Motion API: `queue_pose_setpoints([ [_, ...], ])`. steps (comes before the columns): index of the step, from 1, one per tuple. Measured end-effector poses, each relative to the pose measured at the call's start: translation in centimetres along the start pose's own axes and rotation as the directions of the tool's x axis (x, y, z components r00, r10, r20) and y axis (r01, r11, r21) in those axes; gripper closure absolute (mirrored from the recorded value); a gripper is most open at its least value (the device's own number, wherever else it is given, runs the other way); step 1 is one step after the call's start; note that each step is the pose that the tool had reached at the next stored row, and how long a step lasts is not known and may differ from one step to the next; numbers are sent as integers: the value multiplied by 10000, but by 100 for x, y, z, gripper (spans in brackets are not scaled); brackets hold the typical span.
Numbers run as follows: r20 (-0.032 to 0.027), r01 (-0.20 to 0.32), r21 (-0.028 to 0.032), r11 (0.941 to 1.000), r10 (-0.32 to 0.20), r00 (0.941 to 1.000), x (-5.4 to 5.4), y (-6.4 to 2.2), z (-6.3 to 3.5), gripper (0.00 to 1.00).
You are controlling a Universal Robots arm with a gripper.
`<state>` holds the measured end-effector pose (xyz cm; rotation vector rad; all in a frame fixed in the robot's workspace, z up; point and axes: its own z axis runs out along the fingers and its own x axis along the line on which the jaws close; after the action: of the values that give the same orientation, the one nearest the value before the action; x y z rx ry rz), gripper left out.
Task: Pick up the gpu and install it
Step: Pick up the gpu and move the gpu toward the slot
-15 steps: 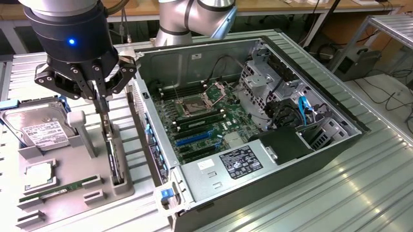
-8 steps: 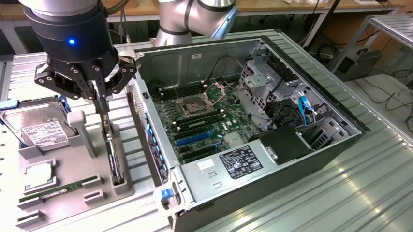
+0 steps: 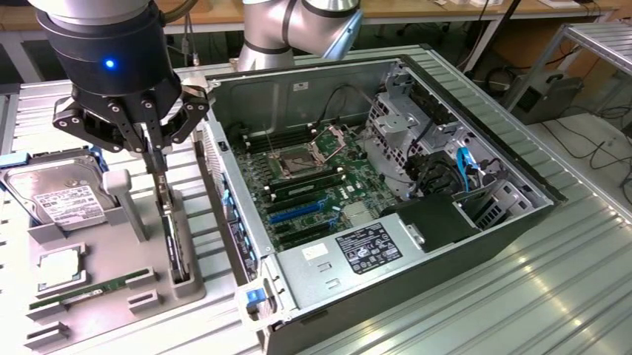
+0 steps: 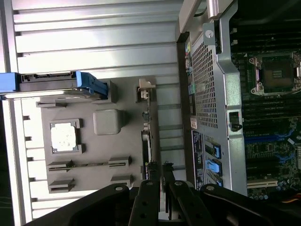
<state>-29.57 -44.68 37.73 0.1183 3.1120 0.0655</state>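
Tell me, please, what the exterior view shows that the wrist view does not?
The exterior view adds the silver power supply box with a dark label and the blue cable inside the open dark computer case. The wrist view shows more of the case's perforated metal rear panel. Both share the black hand over the thin dark gpu card standing on edge in the grey holder tray, the silver hard drive and the motherboard's square processor socket.

table: ribbed metal | on it: grey parts tray, open pc case just beside
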Motion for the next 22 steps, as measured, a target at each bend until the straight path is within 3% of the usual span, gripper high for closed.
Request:
queue_pose_setpoints([
  [3, 1, 0, 0, 10000, 0, 10000, 0, 0, 0, 75],
  [5, 6, 1, 0, 10000, -1, 10000, 0, 0, 3, 63],
  [12, 11, -59, 0, 10000, 59, 10000, 78, -21, 178, 63],
  [22, 11, -73, 0, 10000, 73, 10000, 82, -90, 405, 63],
])
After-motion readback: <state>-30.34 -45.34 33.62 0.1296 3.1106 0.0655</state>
